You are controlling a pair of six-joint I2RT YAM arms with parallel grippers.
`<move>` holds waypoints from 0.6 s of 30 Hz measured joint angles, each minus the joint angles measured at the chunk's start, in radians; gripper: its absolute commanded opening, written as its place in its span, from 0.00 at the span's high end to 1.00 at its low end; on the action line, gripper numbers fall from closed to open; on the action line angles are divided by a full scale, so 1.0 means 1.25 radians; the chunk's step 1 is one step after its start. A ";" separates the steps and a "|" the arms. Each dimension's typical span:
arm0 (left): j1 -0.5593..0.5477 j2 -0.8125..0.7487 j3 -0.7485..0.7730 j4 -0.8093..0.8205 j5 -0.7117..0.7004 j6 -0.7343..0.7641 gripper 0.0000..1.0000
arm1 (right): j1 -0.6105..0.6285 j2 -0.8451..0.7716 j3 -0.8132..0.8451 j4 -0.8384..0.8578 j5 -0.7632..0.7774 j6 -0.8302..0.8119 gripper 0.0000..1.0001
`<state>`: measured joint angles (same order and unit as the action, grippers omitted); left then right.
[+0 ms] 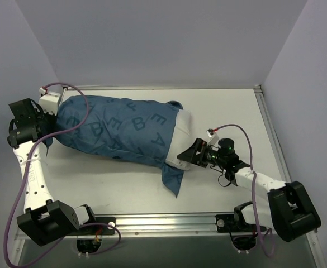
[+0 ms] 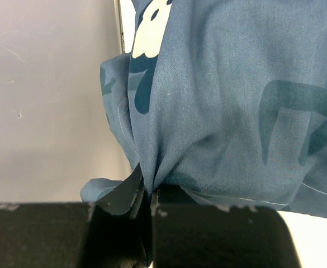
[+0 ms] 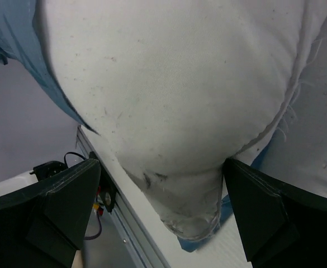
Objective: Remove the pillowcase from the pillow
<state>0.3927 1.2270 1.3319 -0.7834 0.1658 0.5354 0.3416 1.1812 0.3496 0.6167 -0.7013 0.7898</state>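
The dark blue lettered pillowcase (image 1: 118,128) lies across the table and covers most of the pillow. The white pillow (image 1: 181,129) sticks out of its right end. At the left end, my left gripper (image 1: 50,121) is shut on a bunched fold of the pillowcase (image 2: 224,100), and the cloth runs down between the closed jaws of the left gripper (image 2: 149,195). My right gripper (image 1: 186,153) is at the pillow's near right corner. In the right wrist view the right gripper (image 3: 162,170) stands open, with the pillow's white corner (image 3: 174,100) between its spread fingers and blue cloth (image 3: 15,44) at the upper left.
A loose blue flap (image 1: 173,180) of the case trails toward the near edge. A metal rail (image 1: 169,222) runs along the table's front, also seen as the rail (image 3: 127,215) under the pillow corner. Grey walls (image 1: 152,39) enclose the back and sides. A pink cable (image 1: 68,86) loops over the left end.
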 measured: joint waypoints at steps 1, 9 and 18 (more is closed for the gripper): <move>-0.004 -0.001 0.000 0.000 -0.002 0.000 0.98 | 0.004 0.021 -0.010 0.040 0.002 0.019 0.00; -0.013 -0.002 0.000 0.000 -0.010 0.000 0.98 | 0.007 0.222 -0.056 0.413 0.009 0.172 0.00; -0.015 -0.002 -0.004 0.000 -0.010 0.000 0.98 | 0.007 0.310 -0.055 0.446 0.061 0.174 0.00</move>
<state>0.3737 1.2243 1.3273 -0.7830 0.1532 0.5354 0.3504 1.5692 0.2813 1.1748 -0.6247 1.0077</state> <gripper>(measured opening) 0.055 0.995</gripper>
